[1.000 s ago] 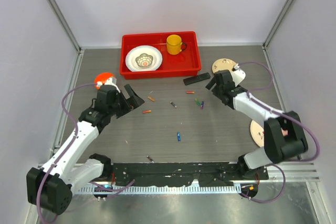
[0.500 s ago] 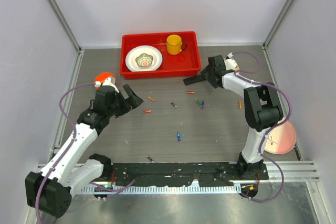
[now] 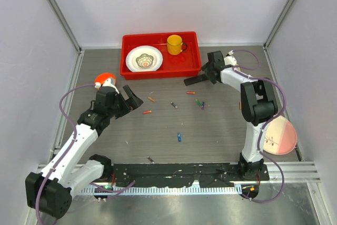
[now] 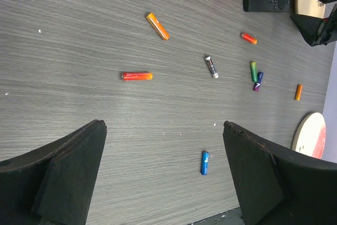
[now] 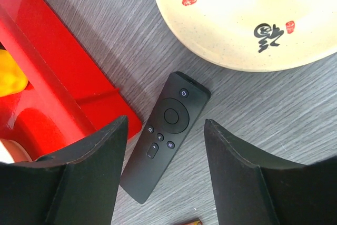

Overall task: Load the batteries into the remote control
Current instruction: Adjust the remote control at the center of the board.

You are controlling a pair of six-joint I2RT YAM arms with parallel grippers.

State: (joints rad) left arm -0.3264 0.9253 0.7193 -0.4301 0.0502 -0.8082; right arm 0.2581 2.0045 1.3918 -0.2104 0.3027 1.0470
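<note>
Nothing is loaded yet: batteries (image 4: 137,76) lie scattered under the wide-open, empty left fingers (image 4: 63,172), while the open right fingers (image 5: 84,183) straddle, seemingly without contact, the remote control (image 5: 166,135) by the red tray (image 5: 52,61).

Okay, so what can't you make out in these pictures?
Remote control: battery compartment, right wrist view, buttons face up, underside hidden against the table.
Batteries: polarity marks too small, left wrist view.
Cream plate: right wrist view, cut off by top edge.
</note>
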